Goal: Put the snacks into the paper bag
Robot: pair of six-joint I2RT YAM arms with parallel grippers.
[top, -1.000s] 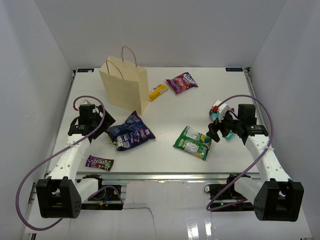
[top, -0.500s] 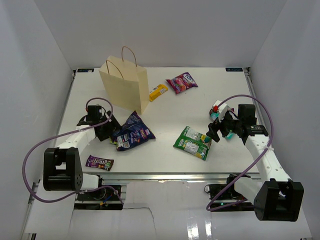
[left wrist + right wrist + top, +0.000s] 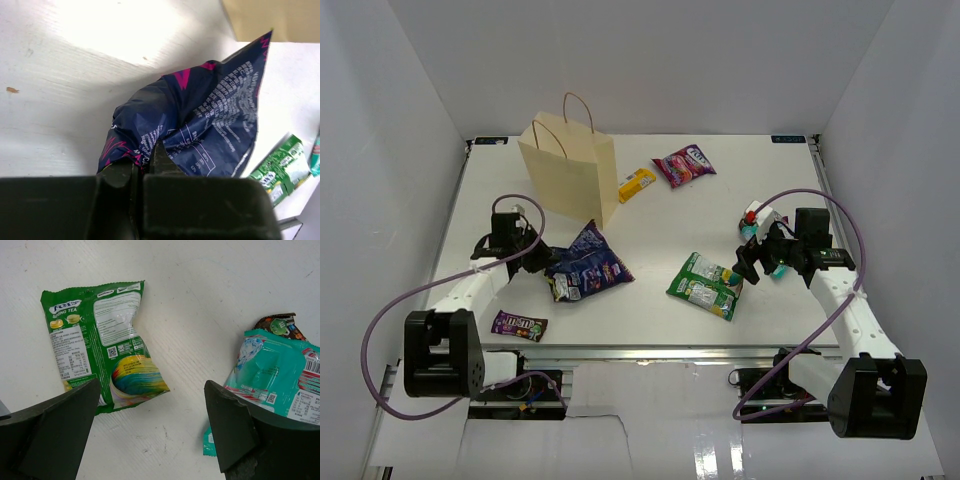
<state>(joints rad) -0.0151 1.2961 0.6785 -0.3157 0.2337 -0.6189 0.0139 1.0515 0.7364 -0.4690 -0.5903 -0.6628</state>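
Observation:
The cream paper bag [image 3: 570, 178] stands upright at the back left; its lower edge [image 3: 280, 20] shows in the left wrist view. My left gripper [image 3: 536, 257] [image 3: 145, 159] is shut on the left corner of the dark blue chip bag [image 3: 586, 264] [image 3: 210, 115], which lies crumpled on the table. My right gripper [image 3: 752, 262] [image 3: 152, 402] hangs open over bare table between the green packet [image 3: 706, 285] [image 3: 100, 340] and the teal packet [image 3: 270, 375]. The pink packet [image 3: 683, 165] and yellow bar [image 3: 636, 184] lie right of the bag.
A dark purple-brown candy pack [image 3: 518, 324] lies near the front edge by the left arm's base. A small dark wrapper [image 3: 277, 325] peeks out behind the teal packet. White walls enclose the table [image 3: 650, 240] on three sides.
My left arm reached forward to the blue chip bag and its jaws closed on the bag's corner, crumpling it slightly. The right arm has not moved.

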